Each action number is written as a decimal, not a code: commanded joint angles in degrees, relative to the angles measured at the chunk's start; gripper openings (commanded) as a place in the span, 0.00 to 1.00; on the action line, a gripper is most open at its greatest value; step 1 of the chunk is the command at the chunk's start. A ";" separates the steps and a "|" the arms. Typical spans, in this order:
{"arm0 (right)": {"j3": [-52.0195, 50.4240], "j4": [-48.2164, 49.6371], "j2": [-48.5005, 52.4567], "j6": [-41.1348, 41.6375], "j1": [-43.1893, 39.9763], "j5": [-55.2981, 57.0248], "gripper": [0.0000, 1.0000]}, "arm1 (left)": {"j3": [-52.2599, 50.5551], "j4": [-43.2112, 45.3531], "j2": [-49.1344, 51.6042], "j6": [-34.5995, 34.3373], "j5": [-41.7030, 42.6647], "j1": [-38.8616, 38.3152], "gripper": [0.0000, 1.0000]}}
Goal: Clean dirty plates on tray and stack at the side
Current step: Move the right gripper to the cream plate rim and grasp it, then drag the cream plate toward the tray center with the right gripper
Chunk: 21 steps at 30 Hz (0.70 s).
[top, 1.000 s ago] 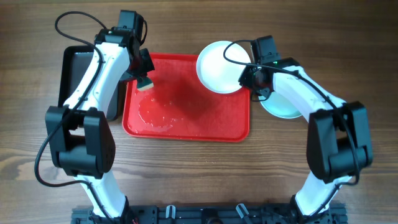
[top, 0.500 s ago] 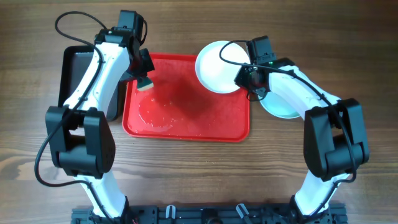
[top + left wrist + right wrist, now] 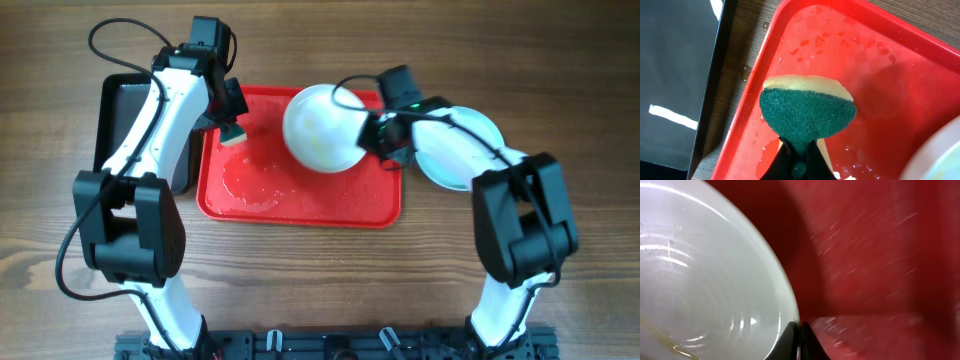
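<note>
Over the back middle of the red tray (image 3: pixel 300 205) hangs a white plate (image 3: pixel 320 128), its right rim pinched by my right gripper (image 3: pixel 372 135). In the right wrist view the jaws (image 3: pixel 799 336) are shut on the rim of that plate (image 3: pixel 705 280), which has wet streaks inside and casts a shadow on the tray (image 3: pixel 880 255). A pale aqua plate (image 3: pixel 462 150) lies on the table right of the tray. My left gripper (image 3: pixel 230 122) is shut on a green and yellow sponge (image 3: pixel 807 112), held above the tray's back left corner (image 3: pixel 875 75).
A black tray (image 3: pixel 120 115) sits left of the red one, its edge close to the sponge (image 3: pixel 675 75). A wet, shiny patch (image 3: pixel 250 182) covers the red tray's front left part. Bare wood table surrounds both trays.
My right gripper has shut on the white plate's rim and carried it left, from the tray's back right corner to over its middle. The left arm has stayed still.
</note>
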 commanded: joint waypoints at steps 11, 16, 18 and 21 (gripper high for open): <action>6.43 -9.99 1.18 -9.03 12.41 -2.12 0.25 | 0.70 -0.02 0.70 0.92 0.63 -0.02 0.04; 10.10 -9.99 1.01 -17.09 10.88 -1.79 0.46 | 0.70 0.00 0.70 0.92 0.63 -0.02 0.04; 10.14 -8.15 1.01 -21.03 10.49 -0.87 0.51 | 0.70 0.02 0.70 0.92 0.61 -0.02 0.04; 10.03 -5.53 1.53 -27.28 10.16 3.45 0.52 | 0.70 -0.02 0.70 0.94 0.63 -0.02 0.04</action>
